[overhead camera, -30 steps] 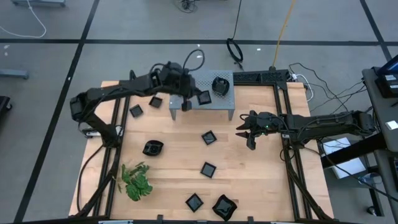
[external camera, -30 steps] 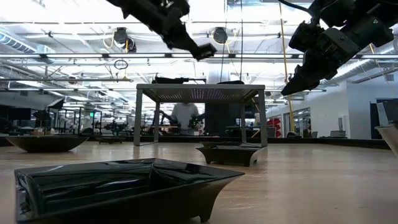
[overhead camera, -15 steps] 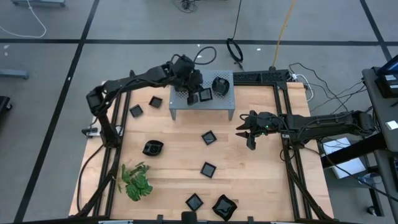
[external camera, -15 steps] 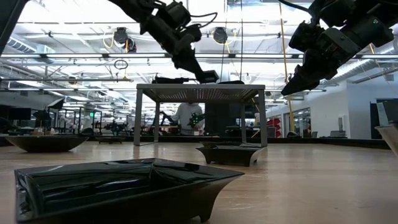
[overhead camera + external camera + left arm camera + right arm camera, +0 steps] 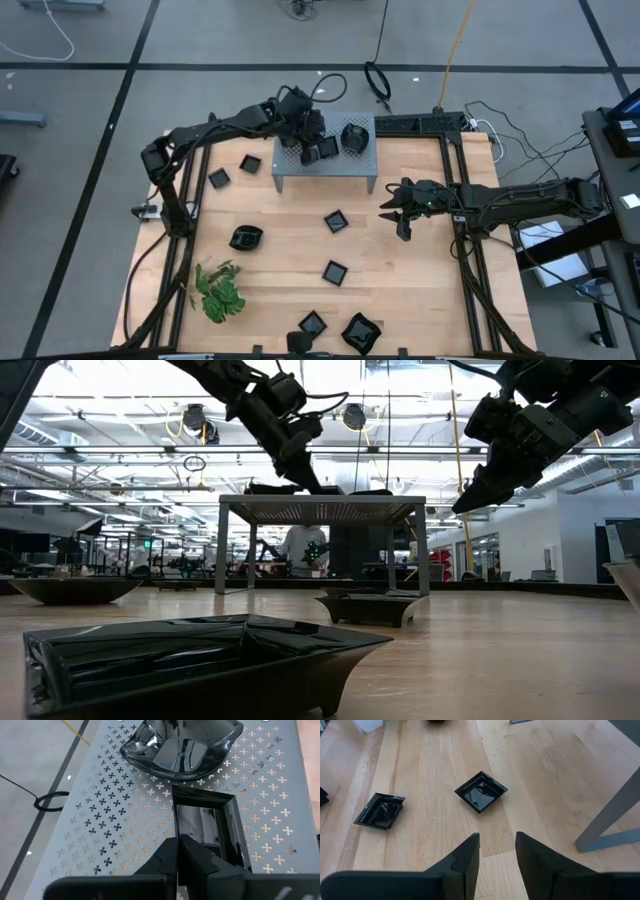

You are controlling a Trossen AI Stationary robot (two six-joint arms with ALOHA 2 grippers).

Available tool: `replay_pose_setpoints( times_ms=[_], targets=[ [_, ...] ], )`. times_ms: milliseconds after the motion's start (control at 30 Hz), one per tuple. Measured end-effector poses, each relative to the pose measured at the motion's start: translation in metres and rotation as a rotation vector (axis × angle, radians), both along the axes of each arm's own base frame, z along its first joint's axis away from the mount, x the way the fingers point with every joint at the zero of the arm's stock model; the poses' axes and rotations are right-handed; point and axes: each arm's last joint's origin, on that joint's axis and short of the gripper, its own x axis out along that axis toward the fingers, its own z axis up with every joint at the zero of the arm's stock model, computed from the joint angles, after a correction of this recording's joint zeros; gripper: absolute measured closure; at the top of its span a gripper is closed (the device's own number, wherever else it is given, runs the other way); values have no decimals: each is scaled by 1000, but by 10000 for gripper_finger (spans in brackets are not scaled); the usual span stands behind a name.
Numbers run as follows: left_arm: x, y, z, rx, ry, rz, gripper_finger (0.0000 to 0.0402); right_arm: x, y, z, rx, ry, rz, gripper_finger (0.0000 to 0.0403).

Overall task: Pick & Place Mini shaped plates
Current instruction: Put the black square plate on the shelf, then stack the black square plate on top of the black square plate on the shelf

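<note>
My left gripper (image 5: 314, 148) reaches over the grey perforated stand (image 5: 350, 172) at the far middle of the table, shut on a small square black plate (image 5: 206, 826). A rounded, wavy-edged black plate (image 5: 182, 746) sits on the stand just beyond it. Several more mini shaped plates lie on the wood, among them squares (image 5: 336, 221) (image 5: 335, 271) and a rounded one (image 5: 246, 238). My right gripper (image 5: 392, 214) hangs open above the table's right side, with two square plates (image 5: 481, 791) (image 5: 380, 810) below and ahead of it. My left gripper pinches the square plate's near rim (image 5: 186, 839) between its two shut fingers. It comes slanting down from the table's left. The plate lies about level, low over the stand's top (image 5: 330, 489); whether its bottom rests on the stand I cannot tell.
A green leafy sprig (image 5: 220, 291) lies near the front left. Further plates sit at the front edge (image 5: 312, 324) (image 5: 361, 332) and left of the stand (image 5: 250, 163) (image 5: 218, 179). Bare wood lies between the stand and my right gripper.
My left gripper has carried the square plate from above the stand's near side a little toward the far side, over the stand's middle. It has sunk from well above the stand down to its top and tipped further downward. It stays shut on the plate.
</note>
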Motion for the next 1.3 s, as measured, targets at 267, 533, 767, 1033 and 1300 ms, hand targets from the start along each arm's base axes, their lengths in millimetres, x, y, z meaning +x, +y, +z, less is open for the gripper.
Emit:
replay_pose_setpoints(
  times_ms=[267,533,767,1033,1300],
  targets=[
    [-1,0,0,-6,10,5,388,0,0,0,0,0,0,287],
    [-1,0,-1,-10,12,14,331,0,0,0,0,0,0,287],
    [0,-8,9,44,-9,15,259,0,0,0,0,0,0,287],
    [1,-38,30,218,25,-40,205,0,0,0,0,0,0,287],
    [15,-113,18,0,107,-269,215,0,0,0,0,0,0,287]
  ],
)
